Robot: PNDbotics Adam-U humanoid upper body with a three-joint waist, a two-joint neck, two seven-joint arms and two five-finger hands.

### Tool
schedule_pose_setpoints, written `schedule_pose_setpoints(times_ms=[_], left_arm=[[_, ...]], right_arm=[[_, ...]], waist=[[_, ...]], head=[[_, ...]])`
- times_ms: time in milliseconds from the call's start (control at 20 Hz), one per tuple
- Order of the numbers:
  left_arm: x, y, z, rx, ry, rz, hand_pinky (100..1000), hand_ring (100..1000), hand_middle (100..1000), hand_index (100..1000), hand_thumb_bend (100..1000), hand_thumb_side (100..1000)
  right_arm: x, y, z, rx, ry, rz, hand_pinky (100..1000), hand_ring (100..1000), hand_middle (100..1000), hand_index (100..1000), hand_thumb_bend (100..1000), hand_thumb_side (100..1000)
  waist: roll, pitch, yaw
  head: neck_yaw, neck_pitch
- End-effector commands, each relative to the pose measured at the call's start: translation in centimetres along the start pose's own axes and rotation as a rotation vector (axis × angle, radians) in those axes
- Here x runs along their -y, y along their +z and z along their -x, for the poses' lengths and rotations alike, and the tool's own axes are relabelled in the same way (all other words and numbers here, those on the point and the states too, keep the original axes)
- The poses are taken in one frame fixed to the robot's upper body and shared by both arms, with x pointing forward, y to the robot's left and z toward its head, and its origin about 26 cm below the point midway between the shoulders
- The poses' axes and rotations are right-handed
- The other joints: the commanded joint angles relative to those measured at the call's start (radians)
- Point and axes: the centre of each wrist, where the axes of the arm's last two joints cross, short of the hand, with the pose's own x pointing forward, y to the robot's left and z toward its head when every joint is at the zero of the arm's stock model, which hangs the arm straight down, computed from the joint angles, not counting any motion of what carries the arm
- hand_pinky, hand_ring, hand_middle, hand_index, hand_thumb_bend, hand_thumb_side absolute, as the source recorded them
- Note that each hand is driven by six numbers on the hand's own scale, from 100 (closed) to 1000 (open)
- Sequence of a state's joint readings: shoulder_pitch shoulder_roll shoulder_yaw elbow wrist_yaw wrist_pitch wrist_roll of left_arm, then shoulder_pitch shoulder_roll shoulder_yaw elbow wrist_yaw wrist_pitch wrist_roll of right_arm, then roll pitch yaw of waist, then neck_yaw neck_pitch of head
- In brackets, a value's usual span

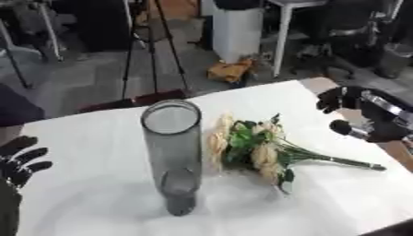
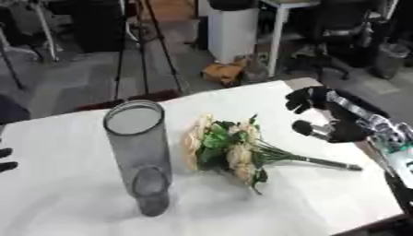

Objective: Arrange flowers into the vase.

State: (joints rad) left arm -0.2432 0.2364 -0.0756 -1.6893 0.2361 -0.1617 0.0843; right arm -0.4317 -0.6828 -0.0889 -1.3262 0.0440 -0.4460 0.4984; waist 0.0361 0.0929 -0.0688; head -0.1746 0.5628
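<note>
Cloth, white and faintly creased, covers the table (image 1: 97, 203) from the near edge to the far one. Nearest on it stands one vase (image 1: 174, 156), a tall cylinder of smoky grey glass, upright, its round mouth open at the top and its base darker and thicker. It holds nothing that shows.

Low at the left edge of the left eye view, the left hand (image 1: 20, 163) shows as black, jointed fingers spread apart and relaxed, holding nothing; the vase stands well to the right of those fingertips, with bare cloth between.

Just beyond and to the right of the vase lies one bunch of flowers (image 1: 250, 147), flat on the cloth and apart from the glass. Its heads are cream and ruffled, several in number but too crowded to count, set among glossy green leaves. Thin dark green stems (image 2: 310, 160) gather into a single strand that runs out to the right.

Farther right, the right hand (image 2: 327, 115) hangs above the table, black with silver at the wrist. Its fingers are curled partway inward with a gap to the thumb, closed on nothing. The stem ends lie below those fingertips, not touching them, and the blossoms lie to their left.
</note>
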Motion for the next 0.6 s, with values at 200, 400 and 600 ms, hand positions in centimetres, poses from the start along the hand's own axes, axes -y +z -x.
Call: schedule_pose_setpoints(times_ms=[200, 400, 600], left_arm=[[-0.5, -0.3, -0.6, 0.018, -0.020, 0.006, 687, 742, 749, 801, 1000, 792], [-0.5, -0.3, -0.6, 0.017, -0.021, 0.007, 687, 742, 749, 799, 1000, 791], [-0.5, -0.3, -0.6, 0.016, -0.021, 0.007, 687, 742, 748, 799, 1000, 792]], right_arm=[[0.9, -0.3, -0.1, -0.020, 0.128, 0.002, 719, 750, 691, 826, 558, 583], [0.3, -0.3, 0.4, -0.057, 0.172, -0.030, 724, 756, 701, 830, 554, 609], [-0.6, -0.3, 1.3, -0.093, 0.207, -0.061, 723, 756, 701, 830, 566, 637]], waist=[[0.001, -0.014, 0.000], [0.001, -0.015, 0.002], [0.003, -0.016, 0.003]], head=[[-0.002, 0.004], [-0.003, 0.005], [-0.002, 0.005]])
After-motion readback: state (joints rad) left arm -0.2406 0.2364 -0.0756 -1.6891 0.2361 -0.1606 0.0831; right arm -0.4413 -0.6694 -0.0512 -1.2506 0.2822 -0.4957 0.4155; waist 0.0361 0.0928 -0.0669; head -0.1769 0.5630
